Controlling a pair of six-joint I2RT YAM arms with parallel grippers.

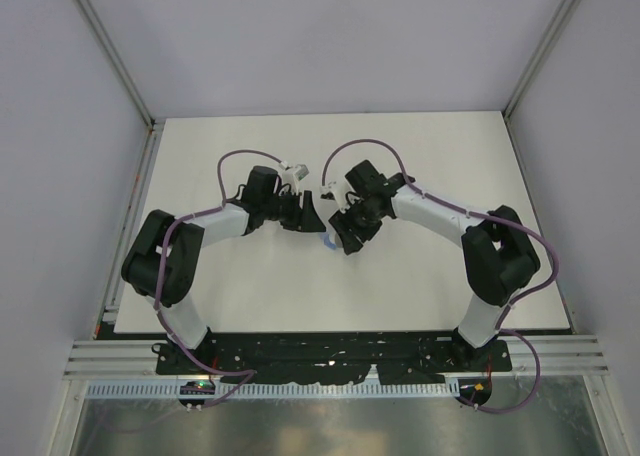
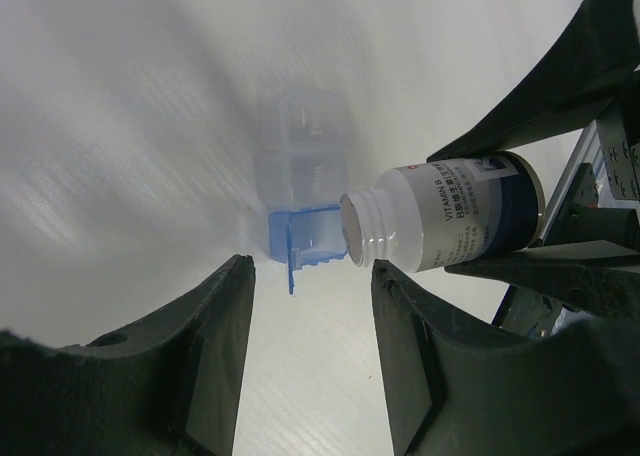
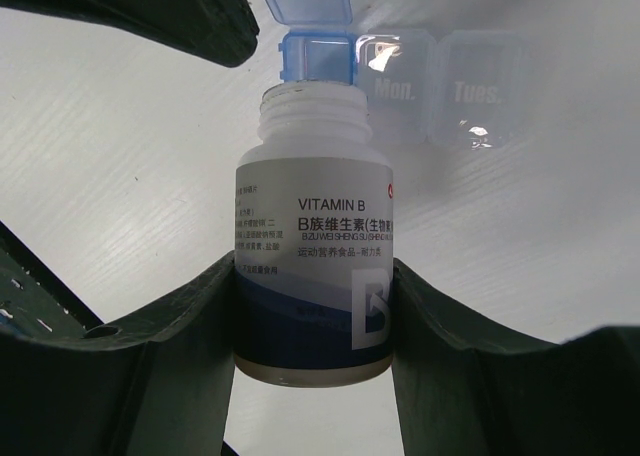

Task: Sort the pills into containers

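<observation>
While the right pincer (image 3: 313, 271) clamps its base, the uncapped bottle (image 3: 315, 176) lies along that pincer's axis, mouth toward the blue compartment (image 3: 318, 58). Left pincer (image 2: 312, 266): half open, empty.

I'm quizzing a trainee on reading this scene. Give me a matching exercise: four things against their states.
Things:
1. vitamin bottle
2. Sun. compartment
3. Mon. compartment
4. left end effector

States:
A. clear, lid shut
B. spread, holding nothing
C. uncapped, gripped
D. blue, lid up

Pairs: 1-C; 2-D; 3-A; 4-B
</observation>
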